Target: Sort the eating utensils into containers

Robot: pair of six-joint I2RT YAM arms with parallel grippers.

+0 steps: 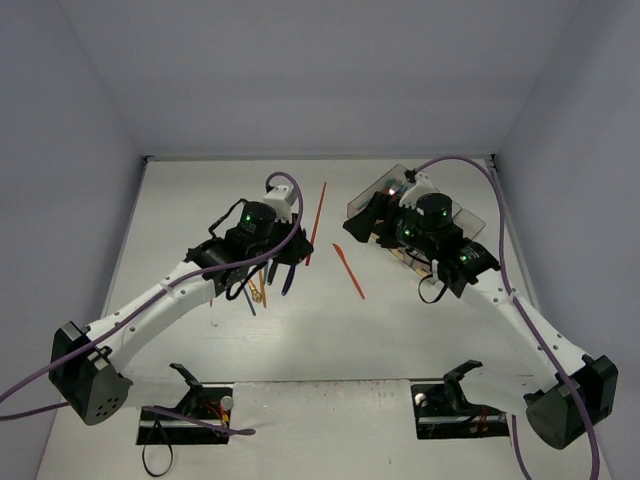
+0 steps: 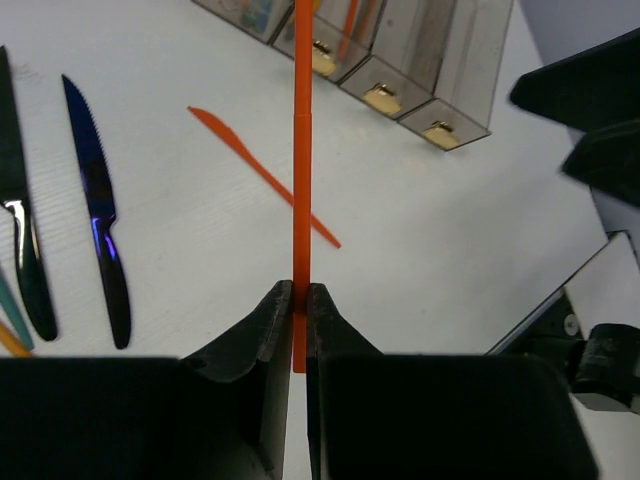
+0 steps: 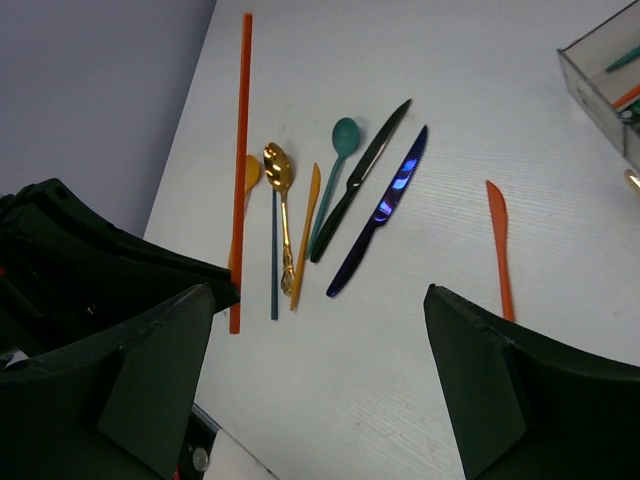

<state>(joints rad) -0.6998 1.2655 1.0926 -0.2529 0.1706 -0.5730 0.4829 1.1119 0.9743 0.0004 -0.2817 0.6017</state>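
My left gripper (image 2: 299,292) is shut on the end of a long orange utensil (image 2: 302,150), held edge-on above the table and pointing toward the row of smoky bins (image 2: 440,60). From above, the orange utensil (image 1: 316,220) shows beside the left gripper (image 1: 303,255). An orange knife (image 2: 262,175) lies on the table between the gripper and the bins. My right gripper (image 3: 318,292) is wide open and empty, hovering by the bins (image 1: 470,215). Several utensils lie side by side: a navy knife (image 3: 385,205), a black knife (image 3: 360,180), a teal spoon (image 3: 340,150) and a gold spoon (image 3: 280,190).
The bins (image 3: 600,70) hold a few teal and orange pieces. The utensil cluster (image 1: 255,290) lies under the left arm. Grey walls close the table on the left, back and right. Purple cables loop over both arms.
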